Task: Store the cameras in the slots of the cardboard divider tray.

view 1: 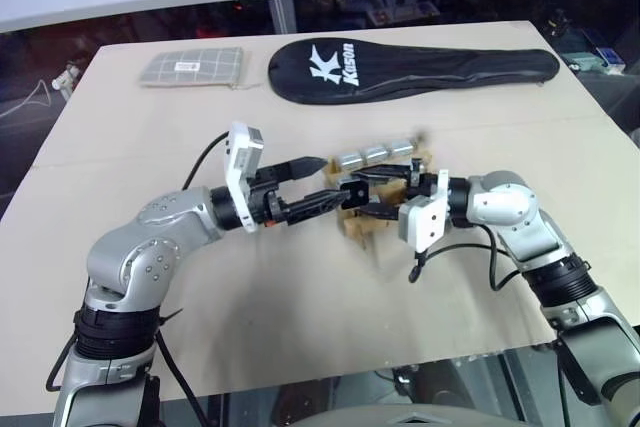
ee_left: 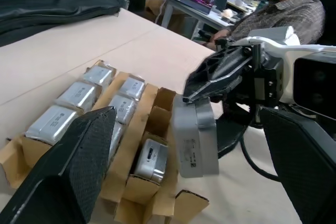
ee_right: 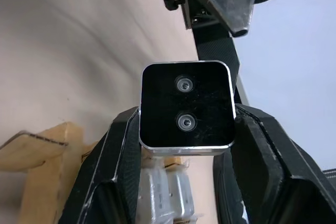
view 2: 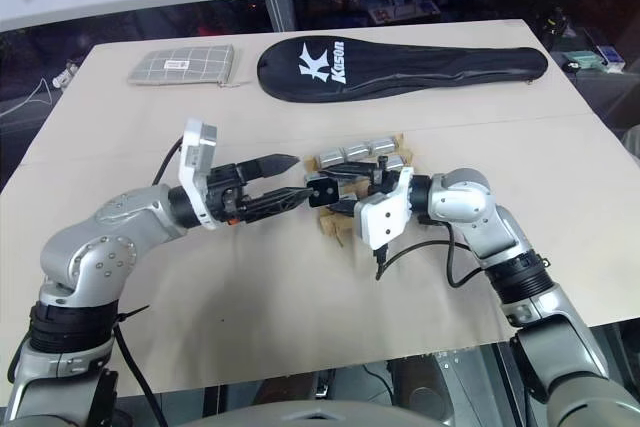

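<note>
Camera (ee_right: 187,106) clamped in level right gripper (ee_right: 178,145), facing spread left gripper (view 2: 285,180).

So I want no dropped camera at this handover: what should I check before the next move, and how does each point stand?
1. Right claw grips the camera: ok, a finger on each side.
2. Left claw open to receive: ok, fingers spread wide.
3. Left claw lined up with the camera: ok, the camera sits between its fingers in the left wrist view.
4. Free slot in the cardboard divider tray: ok, an empty compartment shows in the near row.
5. Stored cameras seated: ok, all lying in their slots.
6. Left fingers touching the camera: cannot tell.
</note>
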Available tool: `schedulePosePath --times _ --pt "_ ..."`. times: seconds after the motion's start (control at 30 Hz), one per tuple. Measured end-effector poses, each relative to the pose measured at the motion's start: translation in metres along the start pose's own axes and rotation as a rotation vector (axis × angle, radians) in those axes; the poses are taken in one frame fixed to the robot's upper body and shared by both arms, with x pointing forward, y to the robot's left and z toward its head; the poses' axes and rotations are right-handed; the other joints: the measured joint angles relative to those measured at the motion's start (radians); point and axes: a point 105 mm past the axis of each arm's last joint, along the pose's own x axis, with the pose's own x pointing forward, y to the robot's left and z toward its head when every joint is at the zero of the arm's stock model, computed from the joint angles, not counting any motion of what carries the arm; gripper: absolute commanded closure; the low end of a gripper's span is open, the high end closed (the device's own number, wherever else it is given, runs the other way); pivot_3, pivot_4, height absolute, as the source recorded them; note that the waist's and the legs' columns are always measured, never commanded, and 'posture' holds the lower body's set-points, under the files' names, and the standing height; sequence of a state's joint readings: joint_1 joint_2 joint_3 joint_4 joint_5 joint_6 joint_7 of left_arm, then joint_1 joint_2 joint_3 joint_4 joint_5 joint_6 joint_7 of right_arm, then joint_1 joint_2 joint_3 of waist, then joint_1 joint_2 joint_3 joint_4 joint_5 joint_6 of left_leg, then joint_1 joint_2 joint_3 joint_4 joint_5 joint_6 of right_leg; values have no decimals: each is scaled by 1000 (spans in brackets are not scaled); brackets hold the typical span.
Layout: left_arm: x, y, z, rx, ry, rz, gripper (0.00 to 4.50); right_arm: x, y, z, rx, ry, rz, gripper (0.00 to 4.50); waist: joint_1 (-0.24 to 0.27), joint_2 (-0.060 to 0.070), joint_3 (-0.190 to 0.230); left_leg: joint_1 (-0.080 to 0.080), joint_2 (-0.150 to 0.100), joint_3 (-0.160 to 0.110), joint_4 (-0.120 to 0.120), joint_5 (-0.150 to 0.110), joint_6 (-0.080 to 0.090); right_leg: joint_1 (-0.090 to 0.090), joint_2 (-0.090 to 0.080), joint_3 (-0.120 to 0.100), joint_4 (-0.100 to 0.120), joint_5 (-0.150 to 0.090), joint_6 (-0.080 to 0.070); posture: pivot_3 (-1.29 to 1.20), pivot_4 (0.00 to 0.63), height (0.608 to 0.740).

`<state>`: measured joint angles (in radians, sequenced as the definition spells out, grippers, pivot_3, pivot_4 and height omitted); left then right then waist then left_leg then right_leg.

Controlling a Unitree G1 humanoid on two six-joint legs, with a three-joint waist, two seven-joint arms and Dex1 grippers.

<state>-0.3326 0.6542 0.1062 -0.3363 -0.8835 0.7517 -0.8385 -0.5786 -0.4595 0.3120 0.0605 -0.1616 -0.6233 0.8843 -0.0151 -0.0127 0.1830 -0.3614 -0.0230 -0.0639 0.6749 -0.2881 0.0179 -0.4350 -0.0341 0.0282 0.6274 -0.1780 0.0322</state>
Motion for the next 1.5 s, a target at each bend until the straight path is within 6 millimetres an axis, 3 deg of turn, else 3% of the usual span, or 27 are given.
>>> schedulePosePath --times 0.1,0.33,0.73,0.9,1.0,1.13,1.23,1.33,1.5 --pt "1 -1 -1 -5 -4 -12 763 4 0 5 -5 -16 -2 2638 0 0 0 0 0 0 0 0 0 0 0 0 0 0 0 0 150 740" --pt "0 -4 -4 -29 -3 -21 3809 7 0 7 -4 -23 -5 2638 0 0 0 0 0 -1 0 0 0 0 0 0 0 0 0 0 150 740" --pt "0 -4 -6 -44 7 -16 3824 7 1 6 -6 -18 2 2638 0 0 0 0 0 -1 0 0 1 0 0 0 0 0 0 0 150 740" --pt "2 -6 -11 -62 27 -31 3824 8 -2 10 -10 -23 -5 202 0 0 0 0 0 -1 0 0 1 0 0 0 0 0 0 0 150 740" --pt "8 -6 -14 -43 26 -36 3824 6 -4 9 17 -12 -20 45 2 0 0 0 0 -1 0 0 0 0 0 0 0 0 0 0 150 740" --pt "24 -3 -15 -6 5 -47 3824 -25 7 -3 185 80 -35 45 17 -1 0 -1 -2 -1 0 -1 1 1 -1 -2 -1 0 0 0 150 740" --pt "38 11 -20 28 -22 -12 3824 -67 26 -17 485 199 -75 45 27 -1 0 -2 -2 1 0 -3 5 1 -2 -1 -2 0 0 0 150 740" --pt "51 25 -20 91 -50 12 3824 -95 31 -15 743 223 -182 45 28 -1 0 -1 -2 2 0 -3 5 1 -1 -1 -2 0 0 0 150 740" --pt "65 33 -25 157 -64 -12 3824 -130 31 -5 986 243 -313 45 21 -1 -1 -1 -1 3 1 -3 5 2 1 -1 -1 0 0 0 150 740"
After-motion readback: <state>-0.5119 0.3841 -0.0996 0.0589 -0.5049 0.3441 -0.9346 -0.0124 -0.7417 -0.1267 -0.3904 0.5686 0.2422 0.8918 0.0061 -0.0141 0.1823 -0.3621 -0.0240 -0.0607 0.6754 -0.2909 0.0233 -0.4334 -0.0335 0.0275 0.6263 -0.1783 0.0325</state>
